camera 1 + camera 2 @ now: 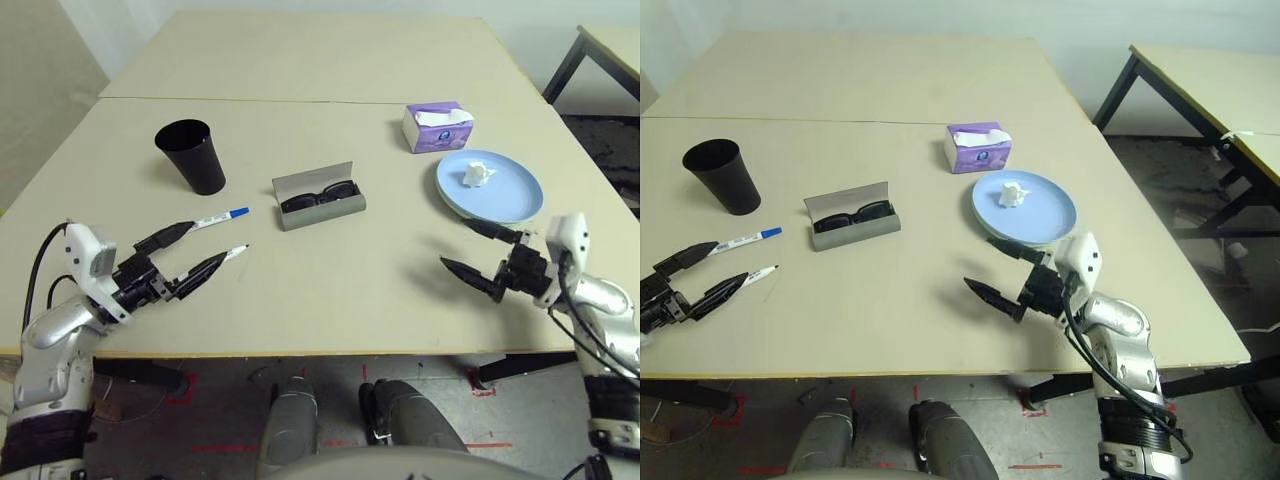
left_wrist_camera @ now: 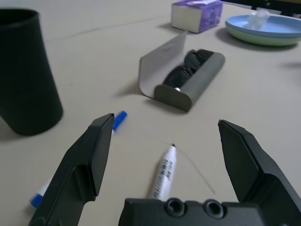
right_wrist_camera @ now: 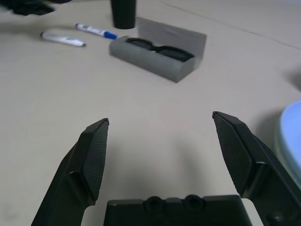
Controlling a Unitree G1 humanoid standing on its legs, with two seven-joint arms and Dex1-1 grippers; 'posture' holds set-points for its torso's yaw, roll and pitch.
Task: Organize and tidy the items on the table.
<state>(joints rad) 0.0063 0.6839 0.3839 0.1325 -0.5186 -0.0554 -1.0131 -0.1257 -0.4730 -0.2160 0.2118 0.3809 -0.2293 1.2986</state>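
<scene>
Bare table (image 1: 330,290) between grippers (centre)

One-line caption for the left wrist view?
Open left gripper over a black-capped marker, with the open glasses case beyond.

Small print on the black-capped marker (image 2: 164,170) is unreadable.

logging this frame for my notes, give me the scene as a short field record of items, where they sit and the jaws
cup: black cup upright, far left of table
pens: blue-capped pen and black-capped pen lying by left gripper
case: grey glasses case open, black sunglasses inside
plate: light-blue plate stacked on a green one, crumpled tissue on it
box: purple tissue box behind plate
left jaws: open, empty
right gripper: jaws open, empty
</scene>
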